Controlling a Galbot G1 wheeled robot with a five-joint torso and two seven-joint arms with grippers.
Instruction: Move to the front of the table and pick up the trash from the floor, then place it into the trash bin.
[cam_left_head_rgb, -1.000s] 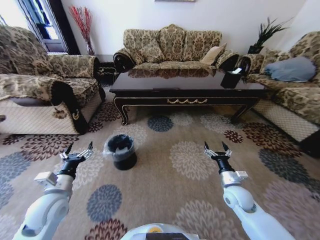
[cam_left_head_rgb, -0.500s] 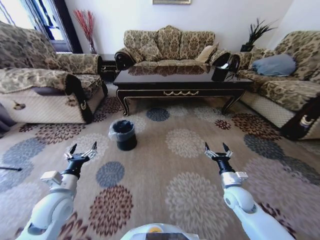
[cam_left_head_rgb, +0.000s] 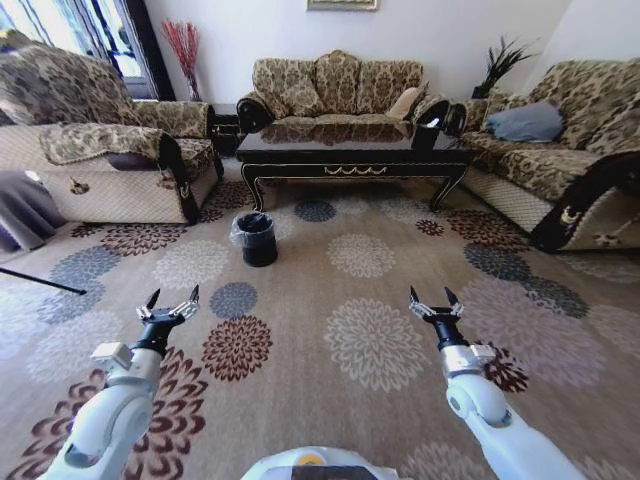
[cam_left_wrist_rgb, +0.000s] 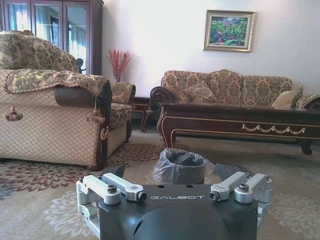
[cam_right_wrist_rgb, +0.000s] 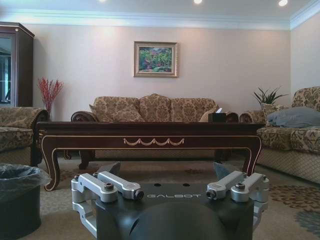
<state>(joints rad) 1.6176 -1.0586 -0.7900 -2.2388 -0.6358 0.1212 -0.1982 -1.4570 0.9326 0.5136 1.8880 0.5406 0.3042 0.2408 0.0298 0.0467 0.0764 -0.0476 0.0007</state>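
Observation:
The dark glossy table (cam_left_head_rgb: 352, 155) stands far ahead in the middle of the room, and it also appears in the right wrist view (cam_right_wrist_rgb: 150, 131). The black trash bin (cam_left_head_rgb: 257, 238) with its grey liner sits on the flowered floor (cam_left_head_rgb: 370, 340) in front of the table's left end, with the left wrist camera facing it (cam_left_wrist_rgb: 181, 166). My left gripper (cam_left_head_rgb: 168, 302) and right gripper (cam_left_head_rgb: 433, 300) hover low over the carpet, both open and holding nothing. They are well short of the bin. The trash is out of view.
Patterned sofas line the left (cam_left_head_rgb: 110, 160), back (cam_left_head_rgb: 335, 88) and right (cam_left_head_rgb: 560, 150) sides around the table. A black tissue box (cam_left_head_rgb: 424, 137) rests on the table's right end. A thin dark rod (cam_left_head_rgb: 40, 281) lies on the carpet at far left.
The whole head view has shifted, so the camera has moved. The table and bin now look farther away and more carpet shows. Both arms keep the same open pose.

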